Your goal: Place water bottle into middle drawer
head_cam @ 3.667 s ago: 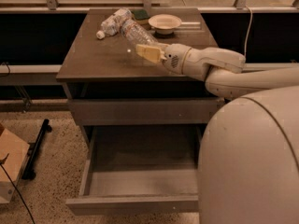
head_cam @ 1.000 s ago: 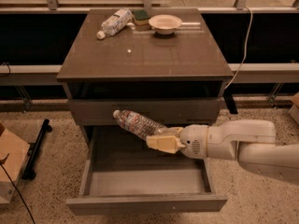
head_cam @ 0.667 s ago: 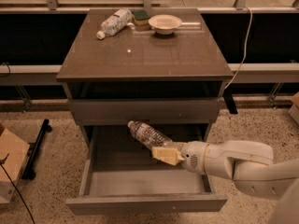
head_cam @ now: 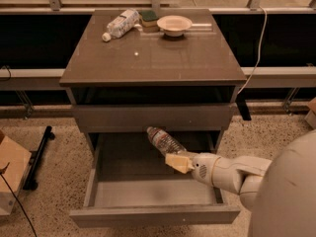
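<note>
The water bottle (head_cam: 164, 140), clear crinkled plastic with a label, is held tilted, its cap end pointing up and left, over the open middle drawer (head_cam: 153, 214). My gripper (head_cam: 178, 162), with yellowish fingers on a white arm reaching in from the right, is shut on the bottle's lower end. The bottle hangs above the drawer's back right part and does not touch its floor. The drawer is pulled out and its grey inside shows nothing else.
On the cabinet top (head_cam: 153, 58) lie a second clear bottle with a white cap (head_cam: 118, 23), a white bowl (head_cam: 174, 24) and a dark sponge (head_cam: 148, 18). A closed drawer front (head_cam: 153, 116) sits above the open one. A cardboard box (head_cam: 11, 174) stands on the floor at left.
My gripper carried the bottle from the cabinet top down in front of the cabinet, then right and lower over the open drawer. The arm has moved down.
</note>
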Controlling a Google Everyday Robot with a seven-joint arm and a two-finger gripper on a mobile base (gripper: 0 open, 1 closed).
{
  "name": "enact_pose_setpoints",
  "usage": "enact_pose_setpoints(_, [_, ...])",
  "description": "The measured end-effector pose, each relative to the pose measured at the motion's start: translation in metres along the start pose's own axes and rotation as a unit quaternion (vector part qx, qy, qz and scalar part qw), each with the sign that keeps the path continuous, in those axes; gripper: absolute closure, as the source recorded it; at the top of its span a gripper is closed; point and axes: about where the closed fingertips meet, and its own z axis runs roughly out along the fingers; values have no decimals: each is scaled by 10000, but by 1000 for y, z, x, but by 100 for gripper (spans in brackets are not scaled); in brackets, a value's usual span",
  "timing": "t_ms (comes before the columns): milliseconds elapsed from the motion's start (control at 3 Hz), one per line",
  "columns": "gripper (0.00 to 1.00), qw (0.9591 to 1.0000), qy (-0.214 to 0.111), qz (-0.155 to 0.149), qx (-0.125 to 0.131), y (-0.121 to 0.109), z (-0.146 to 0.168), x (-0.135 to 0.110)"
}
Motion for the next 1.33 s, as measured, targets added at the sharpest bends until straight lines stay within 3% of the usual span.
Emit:
enact_pose_setpoints(333, [100, 9997, 217, -72, -55, -3, 7, 16])
enact_pose_setpoints(667, [100, 9991, 403, 51, -134, -15, 18, 37])
enact_pose_setpoints(1333, [100, 9961, 708, 493, -208, -55, 51, 87])
